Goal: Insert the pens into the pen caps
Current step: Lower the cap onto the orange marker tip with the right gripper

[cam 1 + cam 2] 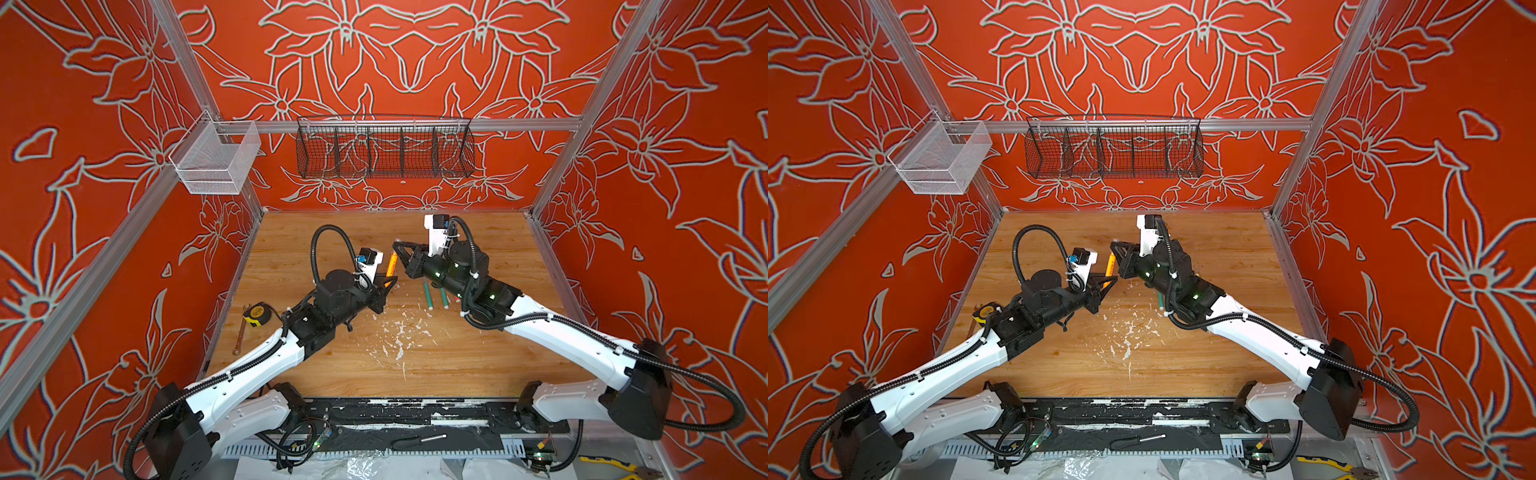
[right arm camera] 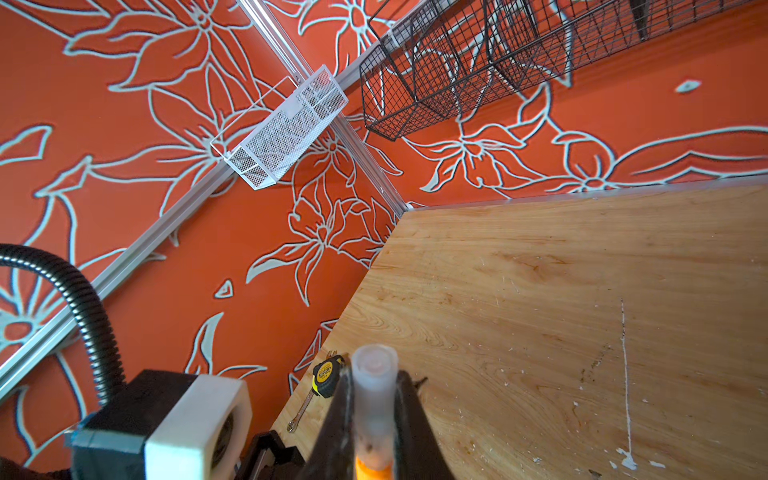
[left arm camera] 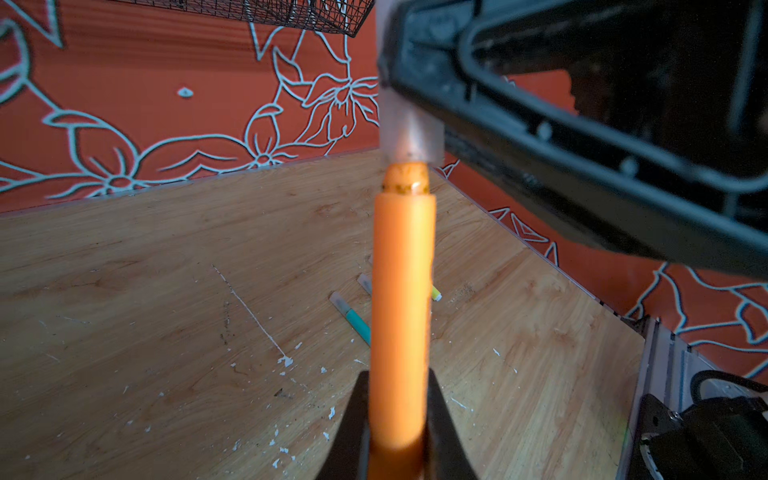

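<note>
My left gripper [image 3: 397, 388], clamped on the orange pen [image 3: 401, 291], aims its long axis toward 12 o'clock, tip just at the mouth of the clear cap [image 3: 409, 133] pinched in my right gripper [image 2: 374, 376]; a straight push should seat it.

**Where the cameras sit**

Both top views look steeply down from the front onto the wooden tabletop [image 1: 340, 374], facing the red flower-patterned back wall [image 1: 395, 62]. The left wrist camera sits close behind a slim orange pen [image 3: 401, 311], facing that wall. The right wrist camera, close behind a clear plastic cap [image 2: 374, 386], faces the left rear corner. All share the black wire basket [image 1: 1115, 147].
</note>
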Available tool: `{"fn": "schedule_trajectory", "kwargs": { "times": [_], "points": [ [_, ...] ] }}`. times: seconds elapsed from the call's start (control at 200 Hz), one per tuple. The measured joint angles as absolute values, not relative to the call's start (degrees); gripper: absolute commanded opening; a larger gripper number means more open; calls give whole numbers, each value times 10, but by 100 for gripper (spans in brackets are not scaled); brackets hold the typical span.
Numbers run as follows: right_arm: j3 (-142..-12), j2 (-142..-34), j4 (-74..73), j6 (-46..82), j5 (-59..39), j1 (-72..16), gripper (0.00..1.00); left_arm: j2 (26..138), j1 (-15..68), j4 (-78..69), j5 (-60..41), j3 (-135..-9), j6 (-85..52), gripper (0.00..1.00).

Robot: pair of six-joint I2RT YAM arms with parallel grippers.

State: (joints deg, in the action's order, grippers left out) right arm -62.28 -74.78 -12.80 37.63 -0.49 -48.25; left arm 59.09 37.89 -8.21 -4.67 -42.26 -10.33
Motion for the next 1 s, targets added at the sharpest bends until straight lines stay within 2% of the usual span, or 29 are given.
{"fn": "schedule_trajectory", "kwargs": {
  "times": [0.766,0.836,0.906,1.001],
  "points": [
    [-613,-731,-90,358,-10,-502,26,613,379,-95,-27,-423,-83,0],
    [-612,-724,-82,353,-10,-503,26,614,379,-95,-27,-423,-81,0],
    [-612,-713,-75,346,-10,-504,16,614,379,-96,-28,-423,-79,0],
    [-633,-714,-45,330,-16,-504,18,615,379,-102,-37,-423,-77,0]
  ]
}}
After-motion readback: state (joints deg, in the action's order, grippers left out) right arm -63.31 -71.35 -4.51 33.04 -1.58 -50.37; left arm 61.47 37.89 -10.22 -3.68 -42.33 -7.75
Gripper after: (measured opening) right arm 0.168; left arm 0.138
